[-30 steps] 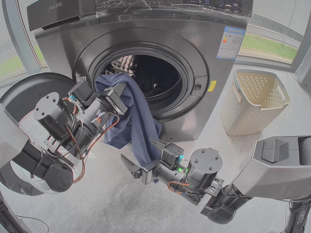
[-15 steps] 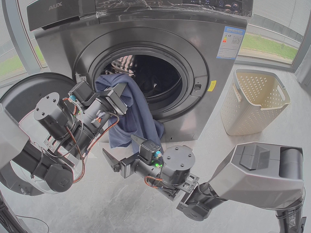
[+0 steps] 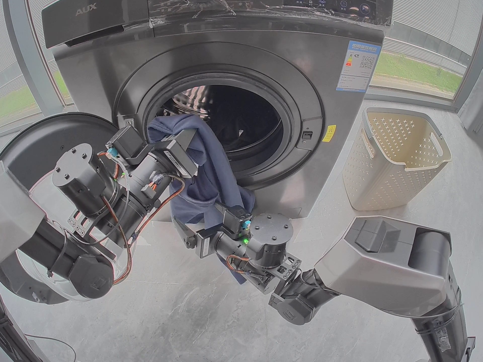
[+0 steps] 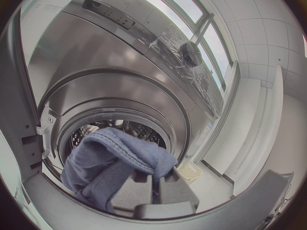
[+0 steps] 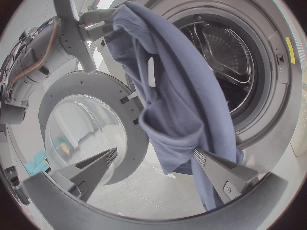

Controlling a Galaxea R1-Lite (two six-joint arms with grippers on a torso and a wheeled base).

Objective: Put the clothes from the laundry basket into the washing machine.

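Outside, blue garment (image 3: 216,174) overhangs washing machine (image 3: 312,61) opening's rim.

place: laundry room | evidence: front-load washing machine (image 3: 241,51), laundry basket (image 3: 382,177), floor (image 3: 176,318), windows (image 3: 422,61)

Garment (image 3: 216,177): plain slate blue. Washing machine (image 3: 282,51): dark metallic grey, yellow sticker (image 3: 329,133) by the opening. Laundry basket (image 3: 397,162): cream, pierced with rows of small crosses; floor (image 3: 166,307) pale grey, faintly marbled.

garment (image 3: 217,174) before washer (image 3: 302,61), basket (image 3: 385,177) at right
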